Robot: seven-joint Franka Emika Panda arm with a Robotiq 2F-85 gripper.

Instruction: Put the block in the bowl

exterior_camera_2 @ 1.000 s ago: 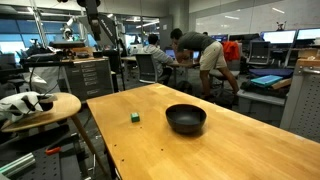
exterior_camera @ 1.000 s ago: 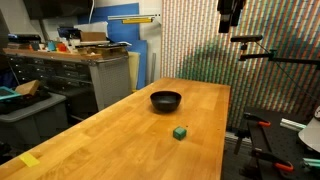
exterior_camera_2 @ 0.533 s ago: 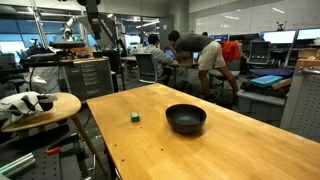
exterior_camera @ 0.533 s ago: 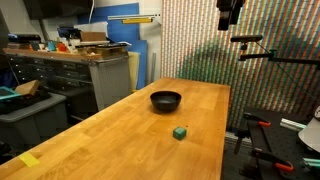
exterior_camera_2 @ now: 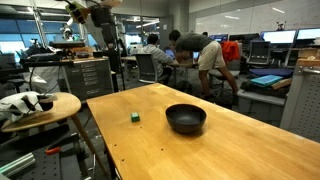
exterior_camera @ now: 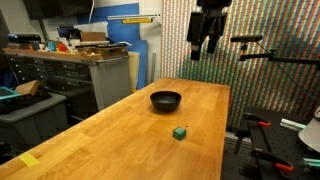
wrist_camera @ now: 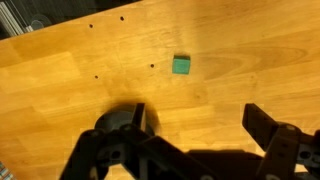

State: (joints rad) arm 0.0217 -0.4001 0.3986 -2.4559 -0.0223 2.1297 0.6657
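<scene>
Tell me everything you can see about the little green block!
The block is a small green cube with flat faces and one plain, even colour; what it is made of cannot be told. It sits flat on the wooden table, outside the black bowl and apart from it. Only the tabletop touches it. The open gripper is up above it and does not hold it.

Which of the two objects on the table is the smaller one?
The green block, a little cube; the black bowl is round and several times wider.
</scene>
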